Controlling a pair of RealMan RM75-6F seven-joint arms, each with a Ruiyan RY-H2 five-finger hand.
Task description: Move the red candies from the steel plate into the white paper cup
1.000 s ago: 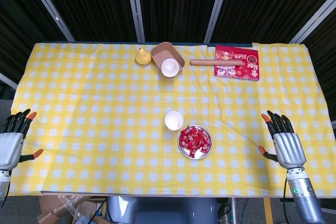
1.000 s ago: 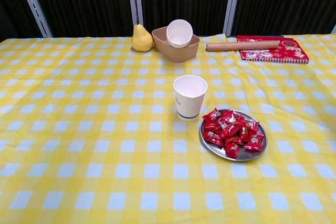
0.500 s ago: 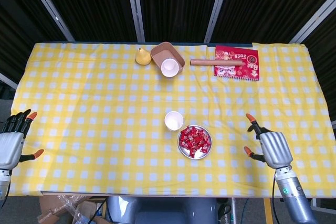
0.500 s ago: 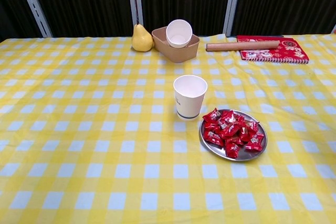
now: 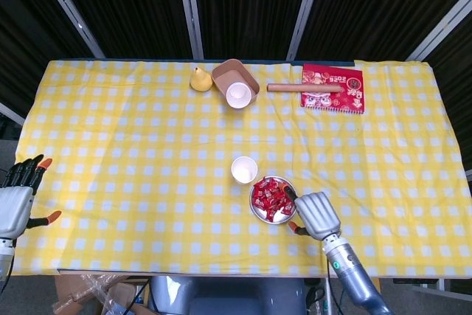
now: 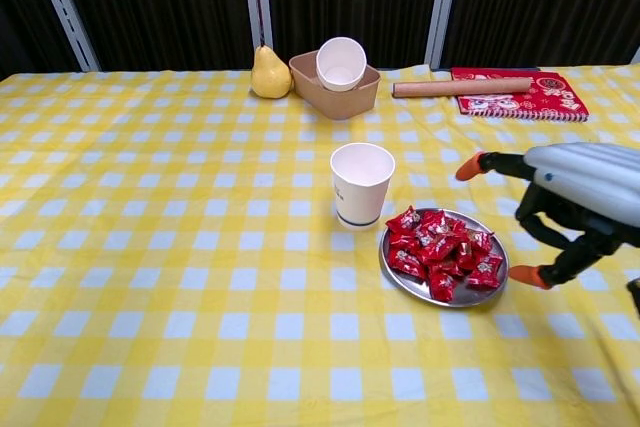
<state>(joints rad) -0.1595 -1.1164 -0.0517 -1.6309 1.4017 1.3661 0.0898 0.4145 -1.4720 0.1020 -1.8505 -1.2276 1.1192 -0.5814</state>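
The left robot hand [image 5: 15, 201] hovers above the bench's [image 5: 133, 130] near left corner, well apart from everything, fingers spread and empty; it seems parked so the other side can work. Far to its right, and just left of the right robot hand, the white paper cup [image 6: 361, 183] stands upright with its mouth open, a thin, slightly tapered wall that I judge would tip easily if knocked. It sits just beside the steel plate [image 6: 400, 273], probably so each transfer is short. That plate is shallow, round and shiny, and the red candies [image 6: 440, 250] lie heaped in it, small crinkled foil wrappers that look slippery. The right robot hand [image 6: 575, 197] hovers at the plate's right rim, smooth grey shell, orange-tipped fingers apart with nothing between them; whether a fingertip touches the rim is hard to tell. Every candy appears to be on the plate, none in the cup.
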